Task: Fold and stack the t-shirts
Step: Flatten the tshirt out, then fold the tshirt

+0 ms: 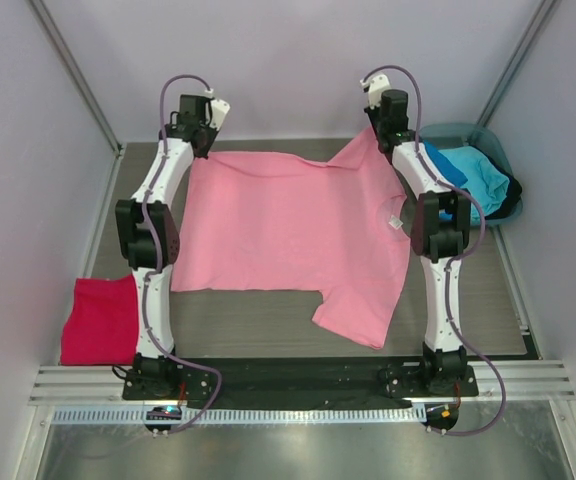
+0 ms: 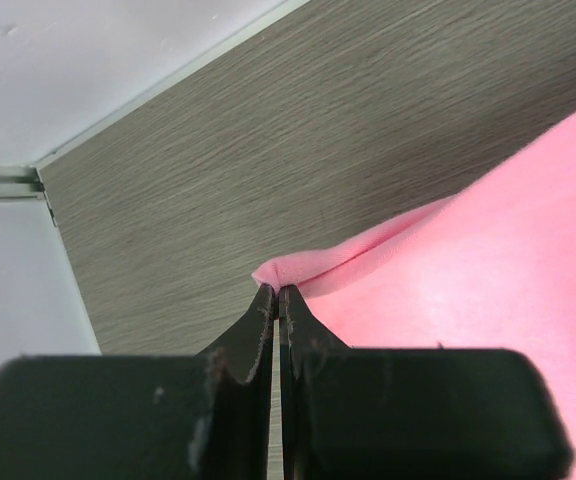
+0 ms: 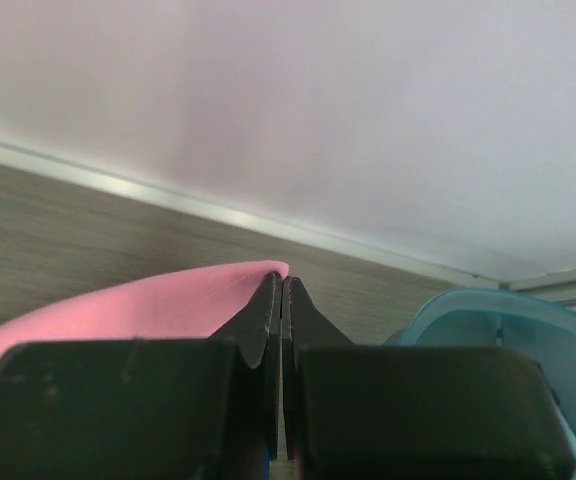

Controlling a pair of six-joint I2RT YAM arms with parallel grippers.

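1. Crimson-magenta t-shirt (image 1: 100,320): lay folded at the table's near left edge, beside the left arm's base and well apart from the other cloth.

2. Table (image 1: 268,320): grey wood-grain top, seen bare between the shirts.

3. Left gripper (image 2: 276,292): reached to the far left of the table. Its jaws were pressed together with a fold of pink cloth pinched at the tips, low over the wood grain.

4. Light pink t-shirt (image 1: 288,235): was spread flat across the middle of the table between the two arms, collar towards the right. Its far left corner sat in the left gripper. The far right sleeve was drawn up to a peak in the right gripper. The near right sleeve lay loose on the table by the right arm.

5. Right gripper (image 3: 282,282): was at the far right, raised above the table near the back wall. Its jaws were closed tight on the pink edge.

6. Grey-teal tub (image 1: 493,140): stood in the far right corner, just beside the right arm. It held a blue t-shirt (image 1: 446,165) and a turquoise t-shirt (image 1: 483,180), both bunched.
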